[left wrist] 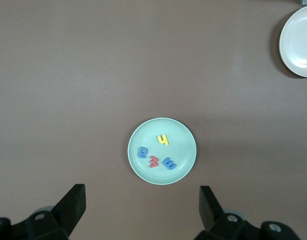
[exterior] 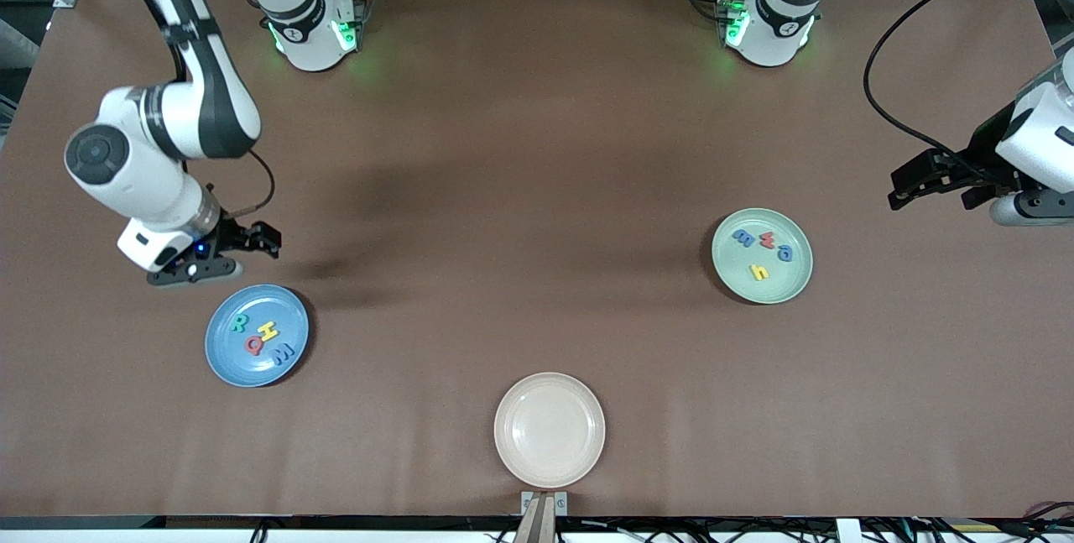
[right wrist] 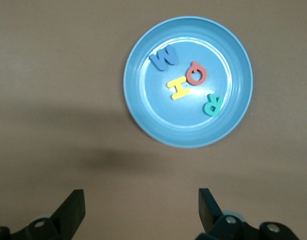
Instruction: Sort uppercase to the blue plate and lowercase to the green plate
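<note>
Sitting in the blue plate, toward the right arm's end of the desk: teal R, yellow H, red Q and blue M, all four capitals lying flat, close together but mostly apart, H and Q just touching in the right wrist view. Resting in the green plate, toward the left arm's end: blue m, red w, a blue a-like letter and yellow h, again flat and loosely grouped. Lying empty nearer the front camera, between the two: a beige plate, likely the tray the letters came from. Hovering just beside the blue plate's rim, over bare desk: right claw, fingers spread wide, holding nothing. Hanging well off the green plate, at the desk's edge: left claw, likewise spread wide and empty, waiting. Judging by this layout, sorting looking finished, both claws standing clear so as not to disturb the plates.
</note>
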Robot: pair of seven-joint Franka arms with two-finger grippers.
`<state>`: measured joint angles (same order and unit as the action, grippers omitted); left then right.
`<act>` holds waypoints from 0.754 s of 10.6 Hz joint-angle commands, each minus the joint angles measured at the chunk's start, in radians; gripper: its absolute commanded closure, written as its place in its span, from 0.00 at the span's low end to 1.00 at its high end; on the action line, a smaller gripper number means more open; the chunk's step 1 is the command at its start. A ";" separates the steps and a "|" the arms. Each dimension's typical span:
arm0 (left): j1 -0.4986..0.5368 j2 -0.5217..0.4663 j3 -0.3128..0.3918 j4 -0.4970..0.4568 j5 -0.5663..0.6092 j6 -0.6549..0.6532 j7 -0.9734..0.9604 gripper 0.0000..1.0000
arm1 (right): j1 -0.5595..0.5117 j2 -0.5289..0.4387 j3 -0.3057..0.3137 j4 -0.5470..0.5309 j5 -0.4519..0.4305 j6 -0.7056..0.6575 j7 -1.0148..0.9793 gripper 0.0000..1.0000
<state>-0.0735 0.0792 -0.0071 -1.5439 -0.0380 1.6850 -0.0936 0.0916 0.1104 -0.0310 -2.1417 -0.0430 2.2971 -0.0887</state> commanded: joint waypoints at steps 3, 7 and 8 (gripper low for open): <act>0.003 -0.004 0.010 0.013 -0.010 -0.027 0.009 0.00 | -0.056 -0.077 0.011 0.222 0.000 -0.288 0.001 0.00; 0.001 -0.003 0.010 0.013 -0.008 -0.027 0.002 0.00 | -0.055 -0.089 -0.018 0.481 0.050 -0.600 0.003 0.00; 0.001 -0.003 0.012 0.015 -0.008 -0.027 0.002 0.00 | -0.056 -0.096 -0.018 0.541 0.055 -0.670 0.003 0.00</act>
<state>-0.0734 0.0794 0.0012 -1.5436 -0.0380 1.6801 -0.0936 0.0457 0.0184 -0.0539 -1.6908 -0.0154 1.7236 -0.0889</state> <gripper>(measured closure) 0.000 0.000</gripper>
